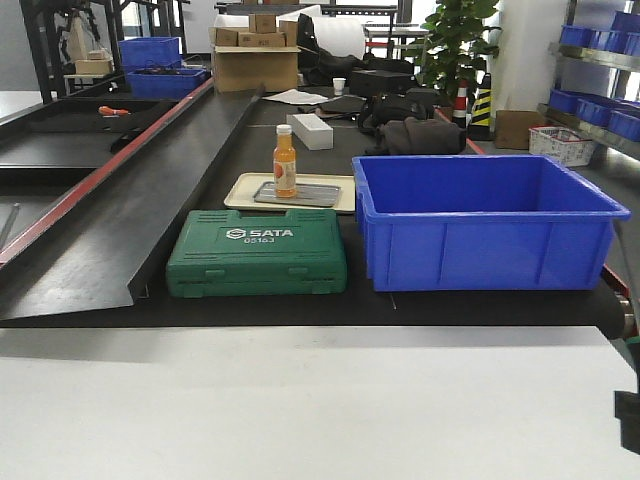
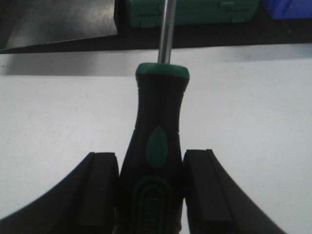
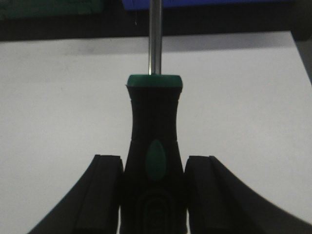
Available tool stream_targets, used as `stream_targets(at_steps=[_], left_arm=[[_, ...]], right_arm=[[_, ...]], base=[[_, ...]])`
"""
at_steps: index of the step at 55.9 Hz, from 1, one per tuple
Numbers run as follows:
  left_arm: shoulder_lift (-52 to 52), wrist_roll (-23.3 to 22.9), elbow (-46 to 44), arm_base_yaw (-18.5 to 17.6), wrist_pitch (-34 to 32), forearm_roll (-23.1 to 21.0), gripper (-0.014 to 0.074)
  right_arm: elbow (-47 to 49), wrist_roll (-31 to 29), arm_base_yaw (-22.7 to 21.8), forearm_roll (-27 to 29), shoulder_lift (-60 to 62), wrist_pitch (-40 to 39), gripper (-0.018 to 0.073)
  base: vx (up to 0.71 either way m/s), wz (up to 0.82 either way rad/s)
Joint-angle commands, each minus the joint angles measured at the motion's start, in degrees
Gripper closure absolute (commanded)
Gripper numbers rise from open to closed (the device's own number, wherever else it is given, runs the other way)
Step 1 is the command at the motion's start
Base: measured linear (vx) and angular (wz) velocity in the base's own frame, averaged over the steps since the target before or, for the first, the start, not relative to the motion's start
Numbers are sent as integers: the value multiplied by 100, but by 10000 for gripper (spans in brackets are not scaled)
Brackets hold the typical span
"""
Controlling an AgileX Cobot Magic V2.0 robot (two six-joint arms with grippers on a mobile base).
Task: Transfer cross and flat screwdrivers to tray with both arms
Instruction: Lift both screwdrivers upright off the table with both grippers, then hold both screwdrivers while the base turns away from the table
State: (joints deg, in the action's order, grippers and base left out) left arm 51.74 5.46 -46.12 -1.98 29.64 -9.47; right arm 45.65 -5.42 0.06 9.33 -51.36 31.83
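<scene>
Arms are gripping screwdrivers.
Left gripper [image 2: 151, 163] is pinching left screwdriver [image 2: 159, 109] by its handle; right gripper [image 3: 155, 165] is pinching right screwdriver [image 3: 155, 117] likewise.

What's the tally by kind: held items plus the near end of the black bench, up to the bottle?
Screwdrivers: 2, left screwdriver in left tool, right screwdriver in right tool
Green case: 1
Blue bin: 1
Bottle: 1
Trays: 2, grey tray on beige tray
Total: 7
</scene>
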Motion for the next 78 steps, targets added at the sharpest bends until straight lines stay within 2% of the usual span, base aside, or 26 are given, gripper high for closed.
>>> stream_targets(at_steps=[1,6,7,15,25,33,78], left_arm=[[-721,-35,168,16,-556,-139,599],[-1257,-22,373,16,-550,-139,599],[-2081,-18,463,16,-559,-127,599],[-2532,-18,463,16,-796,-127,599],[-2578,-18,463,16,-1048,-133,599],[-2583,-18,463,16,-1031,-133,599],[-2578,-18,463,16,-1037,-133,599]], right_arm=[[149,-258,-14,42,537,-269,559],[149,-269,-14,42,864,-231,559],[149,-248,-14,50,1305,-241,559],[149,-210,-14,70,1535,-291,559],[149,-204,-14,119,1584,-371,559],[149,-210,-14,253,1643,-510,559],[149,-228,-14,177,1813,-496,559]], base=[[0,0],[0,0],[0,0],[0,0],[0,0],[0,0],[0,0]])
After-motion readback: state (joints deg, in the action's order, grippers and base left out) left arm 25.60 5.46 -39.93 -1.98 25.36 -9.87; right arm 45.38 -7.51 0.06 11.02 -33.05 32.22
